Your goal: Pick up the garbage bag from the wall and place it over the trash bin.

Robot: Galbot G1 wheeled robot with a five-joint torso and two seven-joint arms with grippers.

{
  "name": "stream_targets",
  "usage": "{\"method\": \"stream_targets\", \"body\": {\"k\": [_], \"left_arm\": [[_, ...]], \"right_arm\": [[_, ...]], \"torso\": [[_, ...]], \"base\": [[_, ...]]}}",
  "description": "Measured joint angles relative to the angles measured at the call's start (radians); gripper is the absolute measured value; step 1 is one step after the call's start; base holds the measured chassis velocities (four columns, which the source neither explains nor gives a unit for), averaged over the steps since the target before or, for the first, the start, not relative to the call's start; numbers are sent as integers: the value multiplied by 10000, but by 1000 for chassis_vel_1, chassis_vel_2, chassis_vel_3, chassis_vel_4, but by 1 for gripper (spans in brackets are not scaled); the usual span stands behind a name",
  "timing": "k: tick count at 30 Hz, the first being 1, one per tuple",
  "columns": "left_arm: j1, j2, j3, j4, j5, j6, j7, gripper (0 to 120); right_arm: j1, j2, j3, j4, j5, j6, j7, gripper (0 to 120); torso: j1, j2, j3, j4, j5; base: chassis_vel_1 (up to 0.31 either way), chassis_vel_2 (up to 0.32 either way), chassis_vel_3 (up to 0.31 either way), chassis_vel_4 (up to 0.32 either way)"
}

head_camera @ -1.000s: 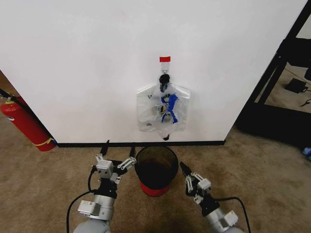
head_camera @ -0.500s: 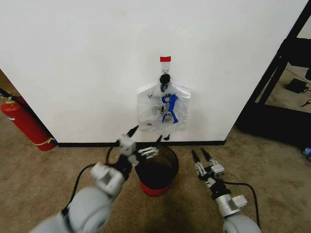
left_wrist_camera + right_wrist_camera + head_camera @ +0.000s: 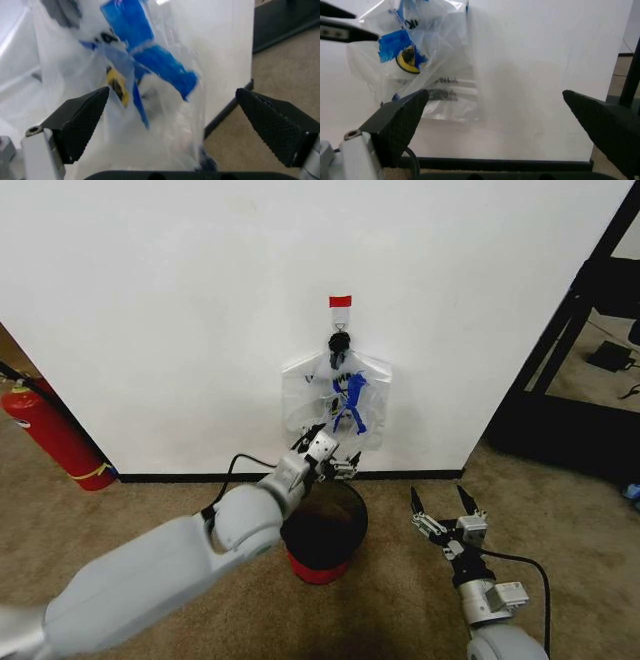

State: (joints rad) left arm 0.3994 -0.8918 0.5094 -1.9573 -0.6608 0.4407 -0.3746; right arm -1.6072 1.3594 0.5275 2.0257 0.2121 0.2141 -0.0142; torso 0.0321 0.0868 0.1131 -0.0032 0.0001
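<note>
The garbage bag [image 3: 340,405], see-through with blue marks and a yellow face, hangs on the white wall from a hook, gathered with like bags by a black tie [image 3: 338,342]. My left gripper [image 3: 326,456] is open, reaching over the trash bin to the bag's lower edge. In the left wrist view the bag [image 3: 145,67] fills the space just ahead of the spread fingers [image 3: 80,123]. The trash bin [image 3: 350,502], round and black with a red base, stands on the carpet under the bag. My right gripper [image 3: 445,507] is open, low and right of the bin, facing the bag [image 3: 420,56].
A red fire extinguisher [image 3: 48,435] leans at the wall's left end. A black shelf frame [image 3: 565,340] stands at the right past the wall's corner. A black baseboard [image 3: 180,477] runs along the floor. Red tape [image 3: 340,302] marks the hook.
My left arm has stretched forward from beside the bin, over its rim, up to the bag's lower edge. My right gripper has shifted right and its fingers have spread wider.
</note>
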Motion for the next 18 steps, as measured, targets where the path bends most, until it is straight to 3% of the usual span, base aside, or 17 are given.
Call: {"method": "stream_targets", "body": {"k": [8, 18], "left_arm": [[-1480, -233, 945, 700, -601, 237, -66, 97], [-1804, -264, 1507, 1496, -864, 322, -98, 91]], "right_arm": [[-5, 39, 0, 132, 48, 4, 40, 100], [-22, 76, -11, 275, 218, 1, 42, 100]], "torso": [[-1, 1, -1, 0, 0], [-1, 2, -1, 2, -1]], "base": [[0, 0, 0, 0], [0, 0, 0, 0]]}}
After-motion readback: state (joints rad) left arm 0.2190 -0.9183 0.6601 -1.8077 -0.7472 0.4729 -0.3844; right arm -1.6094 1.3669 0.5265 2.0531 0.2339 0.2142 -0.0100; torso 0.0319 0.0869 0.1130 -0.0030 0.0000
